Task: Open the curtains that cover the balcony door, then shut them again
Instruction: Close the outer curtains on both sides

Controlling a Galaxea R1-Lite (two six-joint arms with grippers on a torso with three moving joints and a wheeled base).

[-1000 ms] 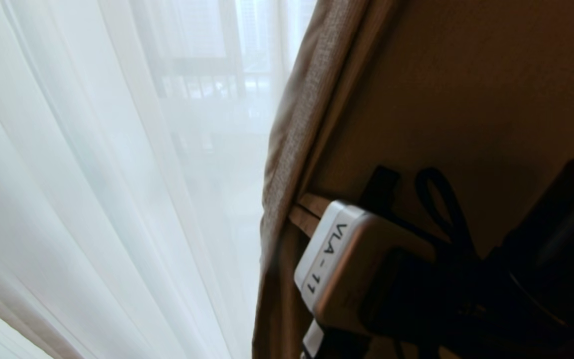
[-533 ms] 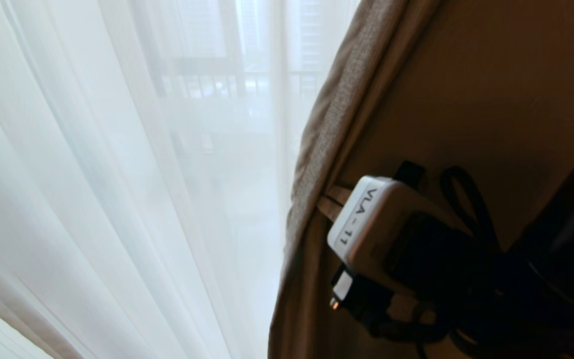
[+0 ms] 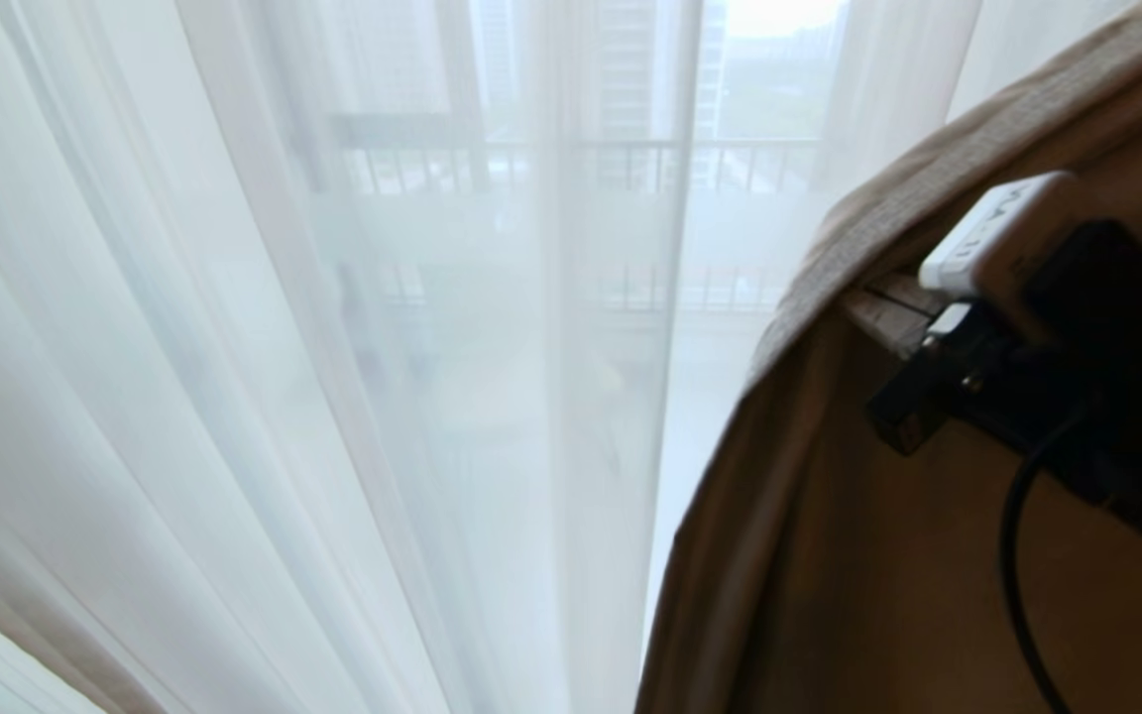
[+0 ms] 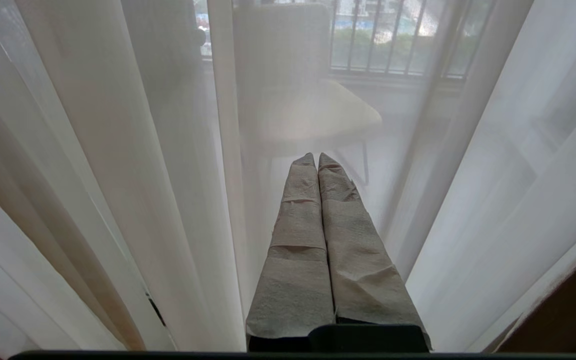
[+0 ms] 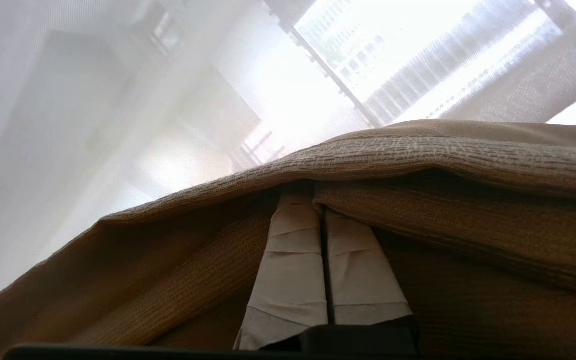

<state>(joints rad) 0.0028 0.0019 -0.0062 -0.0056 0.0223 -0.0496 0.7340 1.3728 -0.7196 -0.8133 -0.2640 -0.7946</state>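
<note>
Two pincers, both pressed together: right pincer (image 5: 322,200) pinches the beige drape (image 3: 888,208) edge at upper right, w/ white sheers (image 3: 234,347) hanging left; left pincer (image 4: 317,159) holds nothing, tips near sheers.

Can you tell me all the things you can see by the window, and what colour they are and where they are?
Thick drape: one, beige-brown woven cloth, on the right of the head view, its edge bunched over the right gripper.
Sheer curtain: one set of hanging folds, see-through white, covering the glass across the left and middle.
Railing: one, dark bars, outside, seen hazily through the sheer.
Chair: one, pale seat on thin dark legs, outside behind the sheer.
Buildings: a few, grey, far off.
Right gripper: one, pale wrapped jaws, shut on the thick drape's edge.
Left gripper: one, pale wrapped jaws, shut, empty, pointing at the sheer curtain.
</note>
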